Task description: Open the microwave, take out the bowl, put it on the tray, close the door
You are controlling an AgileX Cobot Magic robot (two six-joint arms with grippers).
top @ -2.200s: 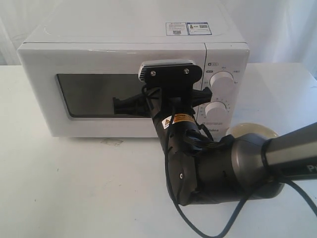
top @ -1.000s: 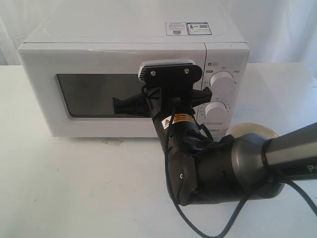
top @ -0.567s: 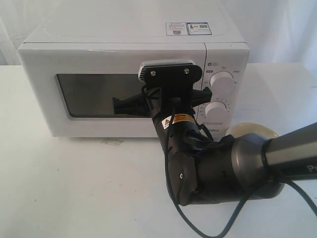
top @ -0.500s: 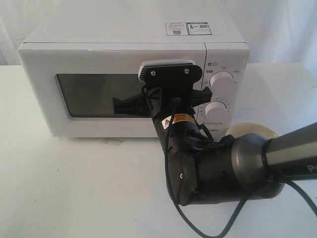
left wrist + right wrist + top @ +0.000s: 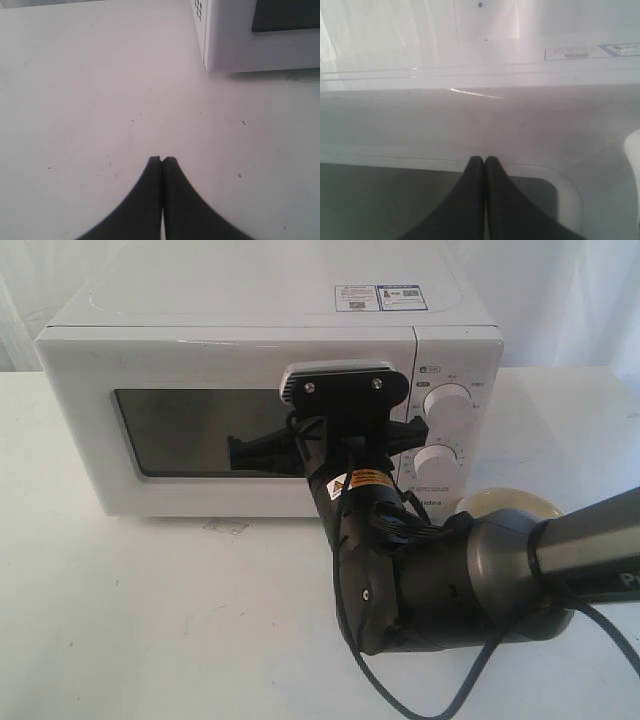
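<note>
The large white boxy microwave has its white front door shut flush, and the dark rounded window shows nothing inside. The right gripper has its black fingers pressed together, holding nothing, with the tips against the door just above the window's upper corner, on the side towards the dials. The left gripper is likewise pinched closed and empty, well above the white table, off the microwave's far front corner.

A small round cream rim, which I take for the bowl, shows past the right arm just in front of the microwave's dial panel. Whether a tray lies under it is hidden.

Judging by this, the closing push is in hand or done. The next move calls for backing the right arm straight off the door without dragging it open.

Only the left gripper differs from the earlier frames, a little lower now: right arm, door and rim sit exactly as before.
</note>
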